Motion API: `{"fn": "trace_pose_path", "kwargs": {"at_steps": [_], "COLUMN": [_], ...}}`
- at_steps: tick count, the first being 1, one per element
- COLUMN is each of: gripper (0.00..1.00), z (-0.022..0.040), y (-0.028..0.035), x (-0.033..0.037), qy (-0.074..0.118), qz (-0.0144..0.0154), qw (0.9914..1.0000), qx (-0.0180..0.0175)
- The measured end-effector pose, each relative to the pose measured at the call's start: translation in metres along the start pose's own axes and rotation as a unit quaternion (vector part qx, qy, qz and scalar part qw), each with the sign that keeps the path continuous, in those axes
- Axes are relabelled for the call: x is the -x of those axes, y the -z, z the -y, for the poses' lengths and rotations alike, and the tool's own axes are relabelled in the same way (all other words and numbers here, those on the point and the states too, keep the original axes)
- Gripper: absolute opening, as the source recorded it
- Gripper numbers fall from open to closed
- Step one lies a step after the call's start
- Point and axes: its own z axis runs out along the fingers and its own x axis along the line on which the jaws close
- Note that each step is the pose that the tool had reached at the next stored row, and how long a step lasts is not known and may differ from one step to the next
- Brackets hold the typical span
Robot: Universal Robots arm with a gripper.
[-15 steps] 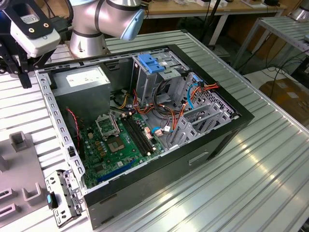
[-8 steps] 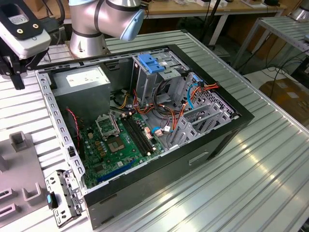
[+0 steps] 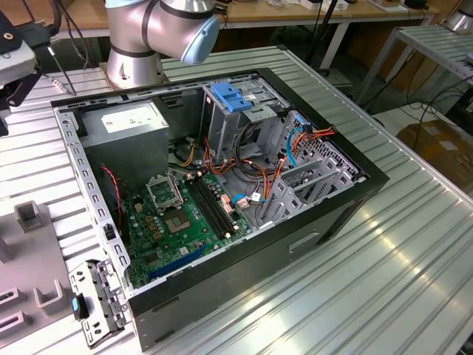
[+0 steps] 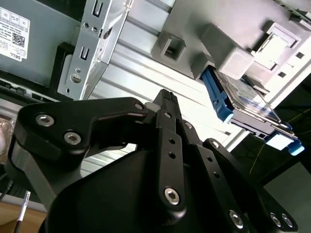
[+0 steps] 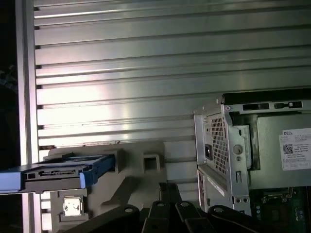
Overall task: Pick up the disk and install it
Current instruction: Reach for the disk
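One disk [image 4: 245, 103], one open computer case [image 3: 222, 185], one claw [image 4: 165, 97] clenched on nothing, disk in grey fixture [image 4: 228, 58] on counter [image 5: 146, 73], near claw, apart.

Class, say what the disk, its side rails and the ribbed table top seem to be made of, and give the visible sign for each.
The disk: likely bare metal, silvery with a sheen. Its side rails: apparently plastic, solid matte blue, moulded. The table top: probably aluminium, ribbed, pale grey, with bright reflections.
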Motion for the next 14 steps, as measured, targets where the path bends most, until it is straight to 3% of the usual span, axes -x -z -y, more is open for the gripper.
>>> {"fn": "trace_pose_path", "kwargs": {"at_steps": [3,7,14], "gripper": [0.11,0.11,0.11], "z": [-0.0012,-0.0008,0.0014], "y": [-0.0007,-0.0014,-0.0018], "x": [-0.0114,-0.0393,-0.0698], "qy": [0.000,0.000,0.000], "qz": [0.0001,0.0001,0.0000], "qw": [1.00000,1.00000,1.00000], "qx": [0.0001,0.0003,0.0003]}}
